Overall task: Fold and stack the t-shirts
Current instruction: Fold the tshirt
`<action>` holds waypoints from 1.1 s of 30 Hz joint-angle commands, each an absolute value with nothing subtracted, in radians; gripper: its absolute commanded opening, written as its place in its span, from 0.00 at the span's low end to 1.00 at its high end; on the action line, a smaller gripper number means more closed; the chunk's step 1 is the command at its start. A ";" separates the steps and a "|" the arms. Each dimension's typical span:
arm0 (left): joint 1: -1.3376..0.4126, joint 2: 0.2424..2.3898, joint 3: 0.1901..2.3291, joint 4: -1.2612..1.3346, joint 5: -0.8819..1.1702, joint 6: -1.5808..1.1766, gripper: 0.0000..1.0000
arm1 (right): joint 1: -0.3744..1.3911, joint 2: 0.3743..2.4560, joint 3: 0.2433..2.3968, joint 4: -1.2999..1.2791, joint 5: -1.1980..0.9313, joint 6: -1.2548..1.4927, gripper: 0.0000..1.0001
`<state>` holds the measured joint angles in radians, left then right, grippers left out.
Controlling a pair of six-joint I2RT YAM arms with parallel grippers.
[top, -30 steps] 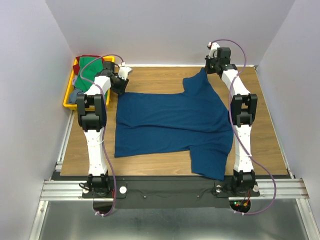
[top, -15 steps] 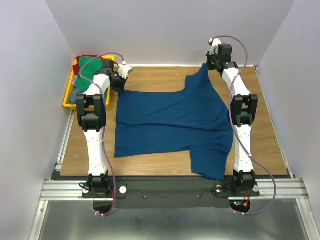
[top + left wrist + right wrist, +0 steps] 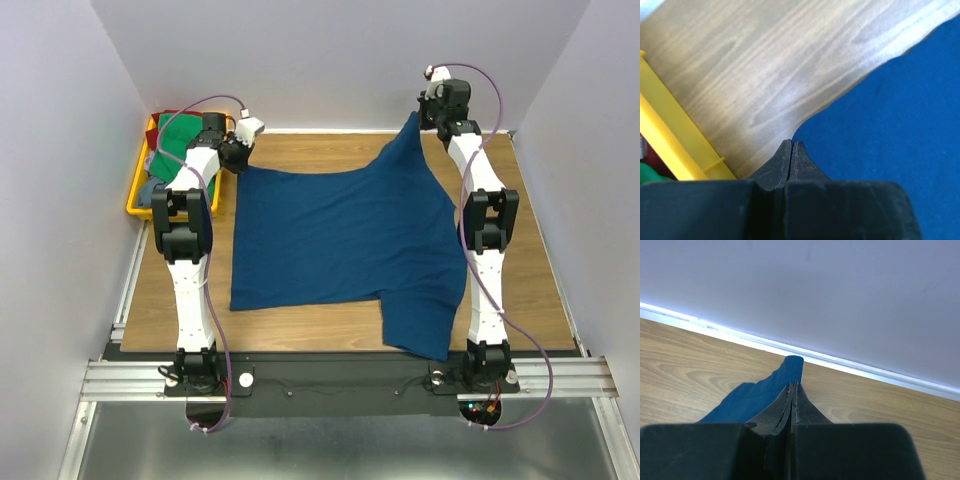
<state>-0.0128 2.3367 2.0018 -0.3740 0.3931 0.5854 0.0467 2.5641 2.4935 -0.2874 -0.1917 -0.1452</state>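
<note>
A large navy-blue t-shirt (image 3: pixel 340 235) lies spread over the wooden table, one sleeve hanging over the near edge. My left gripper (image 3: pixel 240 160) is shut on its far left corner, also in the left wrist view (image 3: pixel 791 143) with blue cloth (image 3: pixel 900 125) to its right. My right gripper (image 3: pixel 428 122) is shut on the far right corner and holds it lifted near the back wall; the right wrist view shows the cloth tip (image 3: pixel 792 365) sticking out above the closed fingers (image 3: pixel 793 386). Green (image 3: pixel 180 132), dark red and grey-blue shirts lie in the yellow tray.
The yellow tray (image 3: pixel 140 185) stands at the far left of the table, close to my left gripper; its rim shows in the left wrist view (image 3: pixel 670 150). The back wall (image 3: pixel 800 290) is just beyond my right gripper. Bare wood (image 3: pixel 530 250) lies right of the shirt.
Both grippers have moved toward the back wall and up, pulling the shirt's far edge with them. The right corner now rises higher and the cloth is stretched tauter.
</note>
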 commanded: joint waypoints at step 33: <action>0.028 1.819 1.453 -0.180 0.485 0.867 0.00 | 0.040 2.019 1.953 -0.199 -0.321 -0.236 0.01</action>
